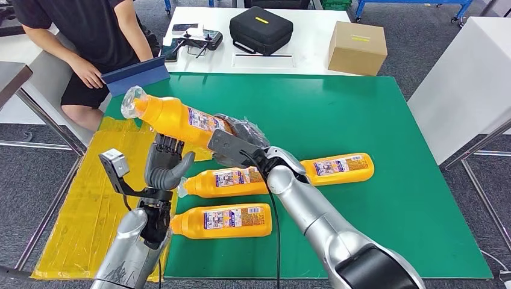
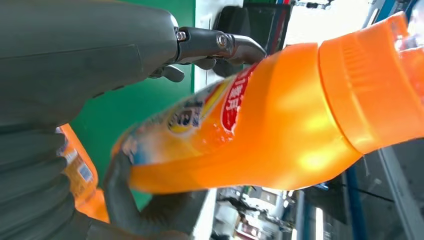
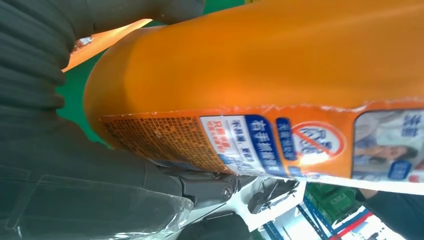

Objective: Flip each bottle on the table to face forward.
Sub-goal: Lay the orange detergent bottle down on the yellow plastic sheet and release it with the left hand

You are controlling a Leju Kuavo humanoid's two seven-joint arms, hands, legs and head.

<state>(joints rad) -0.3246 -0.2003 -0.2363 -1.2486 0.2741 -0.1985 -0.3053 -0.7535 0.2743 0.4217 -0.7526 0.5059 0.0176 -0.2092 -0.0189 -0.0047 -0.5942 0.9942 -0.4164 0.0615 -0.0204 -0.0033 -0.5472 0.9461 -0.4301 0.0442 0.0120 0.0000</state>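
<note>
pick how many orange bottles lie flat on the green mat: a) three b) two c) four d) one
a: three bottles lie on the mat, while the right hand holds a fourth bottle in the air.

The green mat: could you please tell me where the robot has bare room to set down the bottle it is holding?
Free: the far stretch of the green mat, and its right side past the rightmost bottle. Crowded: the near-left, where two more lying bottles and the open left hand sit under the bottle held by the right hand.
</note>
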